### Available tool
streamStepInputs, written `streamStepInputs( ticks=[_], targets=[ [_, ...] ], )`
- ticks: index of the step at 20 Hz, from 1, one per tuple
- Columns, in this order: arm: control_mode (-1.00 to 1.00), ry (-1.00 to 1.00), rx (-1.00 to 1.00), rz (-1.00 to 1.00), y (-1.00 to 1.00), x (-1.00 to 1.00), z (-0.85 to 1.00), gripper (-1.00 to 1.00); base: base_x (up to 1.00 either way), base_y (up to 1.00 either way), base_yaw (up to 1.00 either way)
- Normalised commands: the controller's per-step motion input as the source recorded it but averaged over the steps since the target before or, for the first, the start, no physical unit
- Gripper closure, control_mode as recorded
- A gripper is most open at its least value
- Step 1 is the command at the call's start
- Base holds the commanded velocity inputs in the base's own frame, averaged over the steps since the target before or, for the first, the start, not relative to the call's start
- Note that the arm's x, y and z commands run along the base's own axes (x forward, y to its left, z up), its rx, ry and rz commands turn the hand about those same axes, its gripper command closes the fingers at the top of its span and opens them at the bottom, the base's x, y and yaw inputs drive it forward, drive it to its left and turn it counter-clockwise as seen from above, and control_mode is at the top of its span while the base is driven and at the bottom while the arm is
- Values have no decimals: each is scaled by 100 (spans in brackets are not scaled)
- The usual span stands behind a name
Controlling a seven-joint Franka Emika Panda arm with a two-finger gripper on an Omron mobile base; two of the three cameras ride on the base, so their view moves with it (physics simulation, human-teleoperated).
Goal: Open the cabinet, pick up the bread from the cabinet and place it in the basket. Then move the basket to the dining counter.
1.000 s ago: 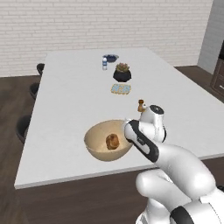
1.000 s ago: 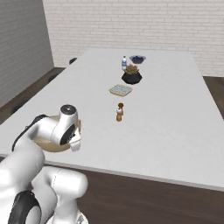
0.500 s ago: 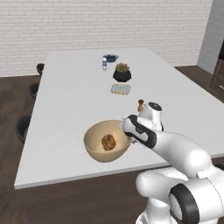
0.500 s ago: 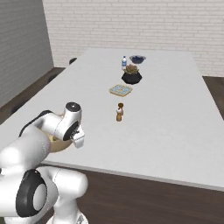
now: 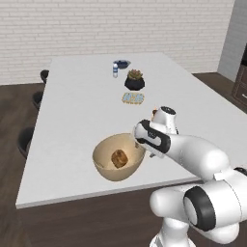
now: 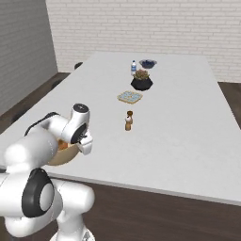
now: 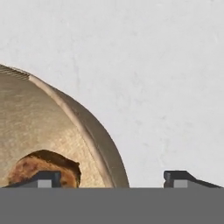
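Resting in basket [image 5: 107,164] on dining counter [image 5: 77,111], bread [image 5: 119,157], fingers [image 7: 177,176] released astride rim, no writing.

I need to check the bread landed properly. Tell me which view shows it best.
The left base view: the whole bread sits in the basket, seen from above. The hand view catches only its upper part inside the basket. In the right base view the arm hides almost all of it.
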Motion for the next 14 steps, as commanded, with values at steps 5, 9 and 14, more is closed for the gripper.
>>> streamStepInputs(
  ticks=[5,9,14],
  targets=[
    [-100,-6,-8,1,-3,-11,77,-100,0,0,0],
    [-100,0,0,-1,-40,-43,92,-100,0,0,0],
    [-100,-1,-1,-1,-44,-82,80,-100,0,0,0]
  ],
)
